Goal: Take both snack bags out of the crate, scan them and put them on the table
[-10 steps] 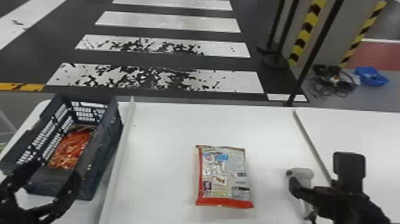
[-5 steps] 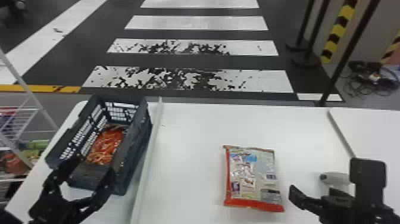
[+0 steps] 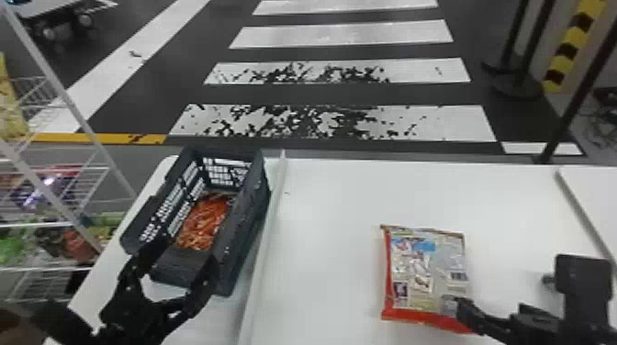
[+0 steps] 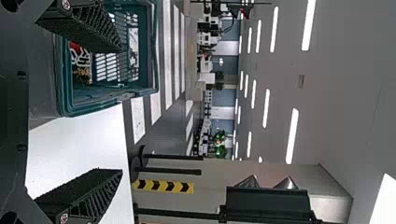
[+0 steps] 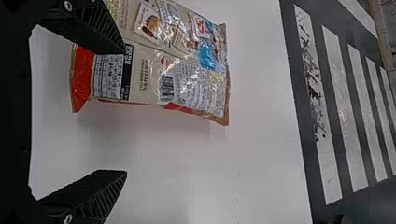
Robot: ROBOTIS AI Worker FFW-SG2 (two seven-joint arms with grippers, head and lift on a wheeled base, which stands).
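Note:
In the head view, my left gripper (image 3: 176,270) stands open at the near end of the dark crate (image 3: 250,225). An orange-red snack bag (image 3: 202,225) lies inside. In the left wrist view, my left gripper (image 4: 121,111) has one finger over the teal-looking crate (image 4: 112,93) with a bag (image 4: 81,70) inside. My right gripper (image 3: 514,293) is at the near right corner of the other snack bag (image 3: 427,270), which lies on the table. In the right wrist view, one finger of my open right gripper (image 5: 124,112) overlaps that bag (image 5: 159,70); nothing is between the fingers.
A raised white strip (image 3: 266,238) runs along the white table (image 3: 330,206) between the crate and the table bag. A wire rack (image 3: 55,197) with packages stands to the left. Dark posts (image 3: 518,59) stand beyond the table, at the right.
The head view has turned left, so crate and table bag appear farther right. My right gripper has moved left to the table bag, away from the pale handheld object seen earlier. Both grippers stayed open.

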